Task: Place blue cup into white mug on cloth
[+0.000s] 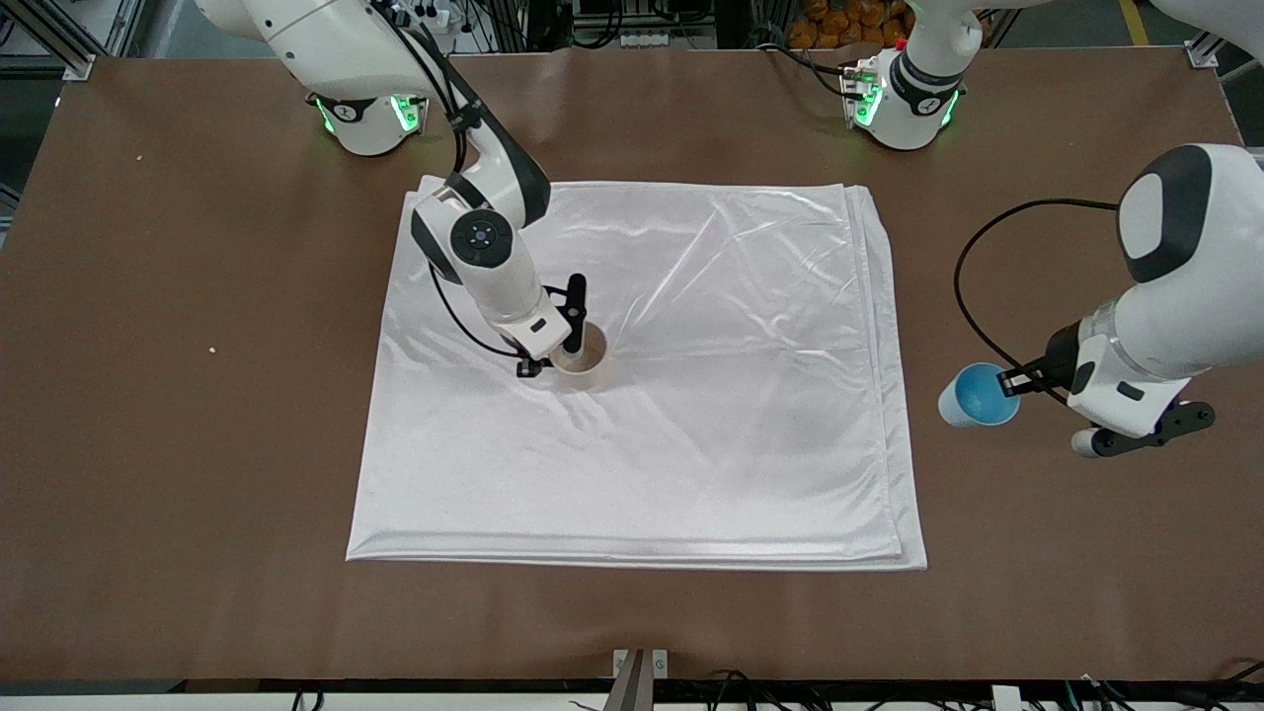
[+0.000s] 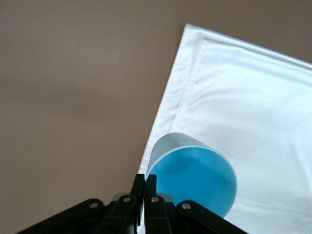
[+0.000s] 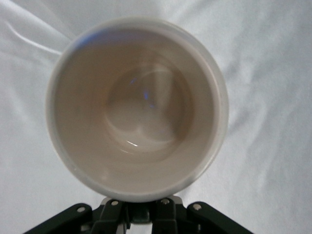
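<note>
Two robot arms each gripped a cup at a brown bench (image 1: 197, 494).

The left pincer (image 1: 1009, 382) was clenched on the blue cup's (image 1: 976, 395) rim, holding it tilted just off the cloth's (image 1: 691, 474) edge toward the left arm's end. Farther back, the right pincer (image 1: 553, 357) was clamped on the white mug (image 1: 585, 357), upright on the cloth, with bare cloth all around.
</note>
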{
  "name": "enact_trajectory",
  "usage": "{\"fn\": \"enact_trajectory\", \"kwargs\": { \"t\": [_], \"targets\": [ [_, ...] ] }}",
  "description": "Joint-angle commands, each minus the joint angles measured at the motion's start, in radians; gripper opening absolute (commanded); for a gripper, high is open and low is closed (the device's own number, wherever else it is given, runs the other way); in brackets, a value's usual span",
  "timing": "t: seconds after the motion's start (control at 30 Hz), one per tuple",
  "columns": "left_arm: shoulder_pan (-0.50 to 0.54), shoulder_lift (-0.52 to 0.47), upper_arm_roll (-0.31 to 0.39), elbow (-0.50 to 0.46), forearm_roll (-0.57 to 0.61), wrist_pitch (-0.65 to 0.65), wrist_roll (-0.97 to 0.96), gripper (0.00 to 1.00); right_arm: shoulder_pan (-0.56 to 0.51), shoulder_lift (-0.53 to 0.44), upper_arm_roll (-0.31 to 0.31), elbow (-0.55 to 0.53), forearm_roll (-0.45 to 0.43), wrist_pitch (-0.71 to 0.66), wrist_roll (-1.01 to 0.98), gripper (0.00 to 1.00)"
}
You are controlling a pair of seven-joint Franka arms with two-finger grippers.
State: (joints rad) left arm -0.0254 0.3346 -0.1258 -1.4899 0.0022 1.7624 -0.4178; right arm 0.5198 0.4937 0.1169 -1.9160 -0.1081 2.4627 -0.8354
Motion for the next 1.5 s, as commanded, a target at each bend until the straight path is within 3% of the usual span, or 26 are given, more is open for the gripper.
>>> {"fn": "enact_trajectory", "kwargs": {
  "t": [0.0, 0.23, 0.63, 0.77, 0.87, 0.97, 1.0, 1.13, 1.23, 1.37, 1.47],
  "targets": [
    [-0.002, -0.034, -0.046, -0.032, -0.027, -0.009, -0.082, 0.00, 0.022, 0.062, -0.010, 0.071, -0.022, -0.007, 0.015, 0.00],
    [0.005, -0.022, -0.118, -0.030, -0.027, -0.009, -0.142, 0.00, 0.038, 0.085, -0.010, 0.086, -0.022, -0.002, 0.013, 0.00],
    [-0.106, 0.012, -0.126, -0.019, -0.021, -0.009, -0.303, 0.00, 0.069, 0.103, -0.010, 0.086, -0.024, 0.007, 0.013, 0.04],
    [-0.136, 0.017, -0.126, -0.019, -0.025, -0.009, -0.355, 0.00, 0.071, 0.106, -0.010, 0.086, -0.025, 0.010, 0.013, 0.10],
    [-0.163, 0.023, -0.126, -0.019, -0.025, -0.009, -0.390, 0.00, 0.069, 0.106, -0.011, 0.084, -0.025, 0.010, 0.013, 0.20],
    [-0.194, 0.029, -0.126, -0.019, -0.024, -0.009, -0.420, 0.00, 0.069, 0.106, -0.011, 0.086, -0.025, 0.010, 0.013, 0.22],
    [-0.199, 0.034, -0.126, -0.019, -0.024, -0.008, -0.427, 0.00, 0.068, 0.106, -0.011, 0.086, -0.025, 0.010, 0.013, 0.25],
    [-0.212, 0.046, -0.126, -0.019, -0.022, -0.008, -0.453, 0.00, 0.066, 0.103, -0.011, 0.087, -0.024, 0.009, 0.016, 0.63],
    [-0.241, 0.054, -0.124, -0.016, -0.019, -0.008, -0.487, 0.00, 0.063, 0.098, -0.011, 0.087, -0.024, 0.009, 0.016, 0.72],
    [-0.257, 0.057, -0.124, -0.015, -0.021, -0.006, -0.521, 0.00, 0.060, 0.095, -0.011, 0.104, -0.022, -0.002, 0.019, 0.99],
    [-0.275, 0.060, -0.126, -0.015, -0.019, -0.006, -0.533, 0.00, 0.058, 0.086, -0.011, 0.109, -0.022, -0.005, 0.019, 1.00]
  ]
}}
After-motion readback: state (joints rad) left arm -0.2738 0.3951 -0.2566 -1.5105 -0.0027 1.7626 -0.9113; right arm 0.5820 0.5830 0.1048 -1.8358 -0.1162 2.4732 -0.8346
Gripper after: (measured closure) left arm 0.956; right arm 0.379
